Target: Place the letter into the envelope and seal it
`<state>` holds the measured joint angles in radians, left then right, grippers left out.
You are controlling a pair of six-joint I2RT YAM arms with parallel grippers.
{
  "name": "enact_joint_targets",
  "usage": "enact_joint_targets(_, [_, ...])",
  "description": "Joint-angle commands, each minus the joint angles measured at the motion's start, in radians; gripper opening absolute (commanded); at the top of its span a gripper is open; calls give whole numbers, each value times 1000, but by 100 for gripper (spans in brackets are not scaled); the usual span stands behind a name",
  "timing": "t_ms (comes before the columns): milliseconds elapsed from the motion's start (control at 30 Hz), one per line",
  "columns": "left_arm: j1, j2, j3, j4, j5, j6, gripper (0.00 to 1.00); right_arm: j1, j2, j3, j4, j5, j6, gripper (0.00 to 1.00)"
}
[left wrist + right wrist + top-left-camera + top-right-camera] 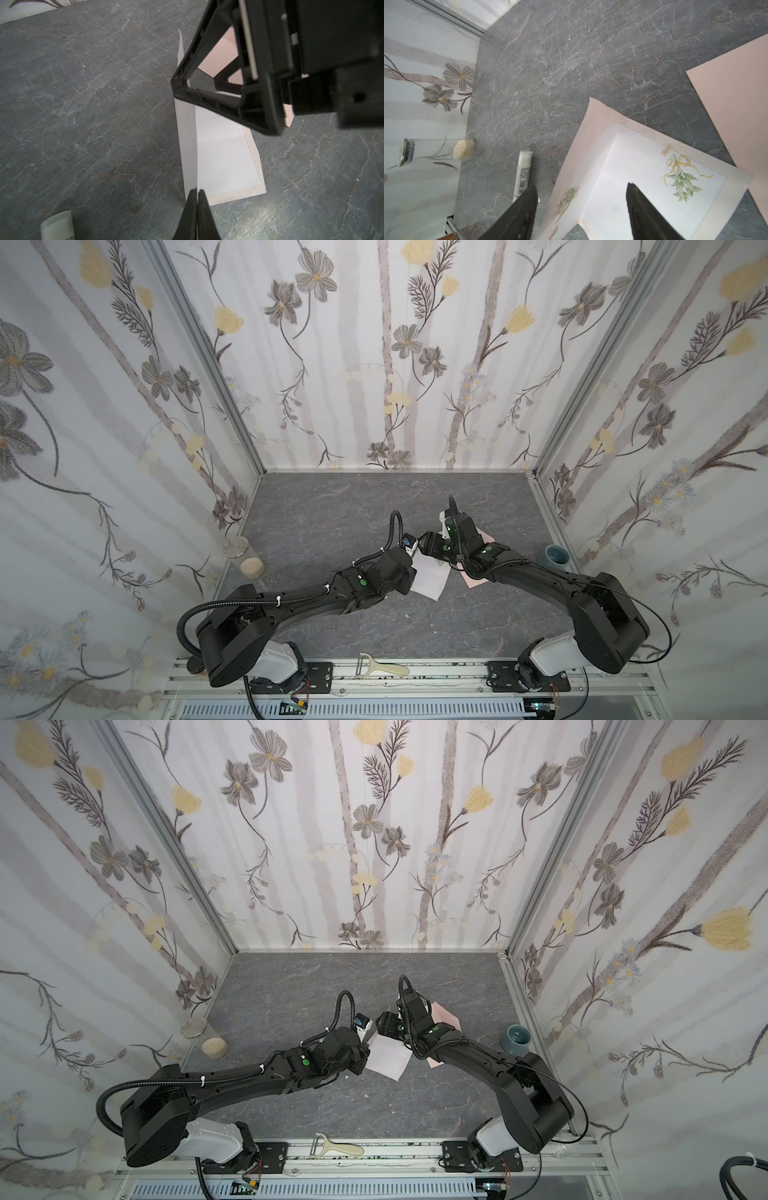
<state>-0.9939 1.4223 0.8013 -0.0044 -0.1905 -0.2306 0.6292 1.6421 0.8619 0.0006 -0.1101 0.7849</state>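
Letter (pixel 432 578): white sheet, mid-table, between the two arms; one side flat on the grey table (pixel 332 506), the other side turned up along a crease. Left gripper (pixel 196 192): clamped tight on the near end of that upturned side, right at the crease. Right gripper (pixel 582 187): spread wide, gripping nothing, one finger on either side of the upturned side at its far end; contact with the paper not determinable. Envelope (pixel 737 99): pale pink, flat on the table, on the right arm's side of the letter, largely under that arm in both top views; letter's corner lying over its long side edge, partway along. Long axis of the envelope: at a clear slant to the letter's crease, running away from the robot's base. Flap and mouth: hidden. Nearer arm to the envelope: right. Judged next requirement: sideways travel of the letter toward the right arm's side, crease brought into line with the envelope. Glue stick (pixel 524 172): lying on the left arm's side, apart from both papers.
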Motion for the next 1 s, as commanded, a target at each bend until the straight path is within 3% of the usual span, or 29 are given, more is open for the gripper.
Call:
enact_joint_targets(0, [-4, 4, 12, 23, -1, -22, 0, 1, 17, 9, 34, -3, 24, 68])
enact_joint_targets(300, [-23, 18, 16, 23, 3, -29, 0, 1, 37, 25, 31, -7, 24, 59])
enact_joint_targets(633, [-38, 41, 31, 23, -5, -29, 0, 5, 66, 45, 20, -10, 17, 55])
enact_joint_targets(933, [-42, 31, 36, 24, -15, -39, 0, 6, 76, 36, 21, -16, 17, 20])
enact_joint_targets(967, [-42, 27, 36, 24, -14, -42, 9, 6, 75, 33, 23, -16, 17, 18])
